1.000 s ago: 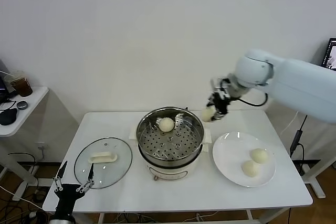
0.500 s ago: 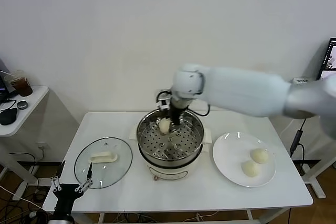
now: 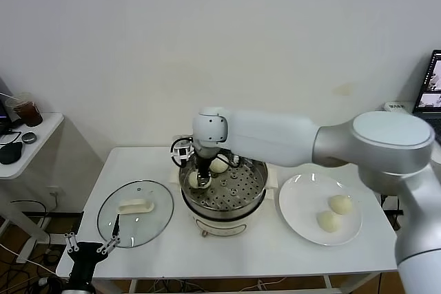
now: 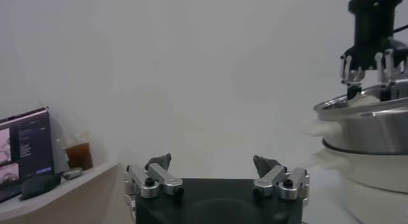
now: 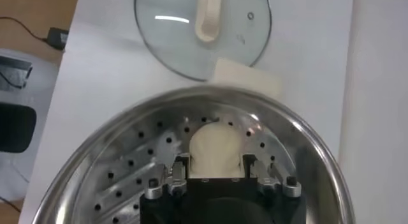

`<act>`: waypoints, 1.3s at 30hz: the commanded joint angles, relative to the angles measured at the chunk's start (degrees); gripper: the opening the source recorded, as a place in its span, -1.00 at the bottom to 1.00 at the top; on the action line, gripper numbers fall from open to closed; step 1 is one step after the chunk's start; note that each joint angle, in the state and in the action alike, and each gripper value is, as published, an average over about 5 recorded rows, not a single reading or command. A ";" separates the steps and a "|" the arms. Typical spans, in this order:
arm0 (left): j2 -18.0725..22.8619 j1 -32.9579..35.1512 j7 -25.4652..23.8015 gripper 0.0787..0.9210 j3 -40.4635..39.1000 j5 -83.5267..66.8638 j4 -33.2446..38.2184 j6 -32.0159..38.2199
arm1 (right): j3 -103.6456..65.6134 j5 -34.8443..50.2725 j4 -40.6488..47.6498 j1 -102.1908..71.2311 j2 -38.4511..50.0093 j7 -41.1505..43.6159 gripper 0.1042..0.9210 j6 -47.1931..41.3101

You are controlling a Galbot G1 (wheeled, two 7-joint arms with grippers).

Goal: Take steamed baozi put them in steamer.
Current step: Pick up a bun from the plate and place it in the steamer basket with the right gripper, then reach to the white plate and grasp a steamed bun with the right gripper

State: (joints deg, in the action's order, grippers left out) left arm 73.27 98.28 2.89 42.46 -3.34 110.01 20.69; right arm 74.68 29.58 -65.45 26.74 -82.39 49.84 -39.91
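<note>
The steamer [image 3: 238, 194], a shiny steel pot with a perforated tray, stands mid-table on its cream base. My right gripper [image 3: 199, 178] reaches down into its left side, shut on a pale steamed baozi [image 3: 193, 181]. From the right wrist that bun [image 5: 215, 145] fills the space between the fingers, low over the holed tray of the steamer [image 5: 127, 174]. A second baozi [image 3: 219, 166] lies at the back of the tray. Two more [image 3: 340, 204] [image 3: 327, 221] rest on the white plate [image 3: 300, 197]. My left gripper [image 3: 89, 245] hangs open off the table's front left corner, holding nothing.
The glass lid [image 3: 135, 222] with its white handle lies flat left of the steamer, also in the right wrist view as the lid [image 5: 203, 27]. A side table [image 3: 31, 139] with a drink stands far left. My right arm spans the table's rear above the pot.
My right arm has swung left with the baozi, from right of the steamer across its rim, and lowered it to the left side of the tray. The left arm stayed put.
</note>
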 commanded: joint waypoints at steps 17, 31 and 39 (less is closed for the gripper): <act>-0.26 0.11 -0.06 0.77 0.33 0.17 0.00 0.05 | -0.34 -5.66 -11.90 11.24 15.51 14.45 0.75 4.56; -0.31 -0.21 -0.24 0.77 -0.88 0.43 -0.17 -0.07 | 2.07 -24.14 -28.66 11.96 55.69 26.75 0.76 21.99; 0.26 0.17 -0.19 0.77 -1.21 1.13 -0.48 -0.02 | -9.13 -33.20 -28.35 -7.19 63.94 24.30 0.76 26.57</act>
State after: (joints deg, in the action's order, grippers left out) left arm 73.52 98.45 2.71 41.32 -2.24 109.55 20.66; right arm 73.59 7.76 -89.25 33.40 -35.65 71.99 -20.99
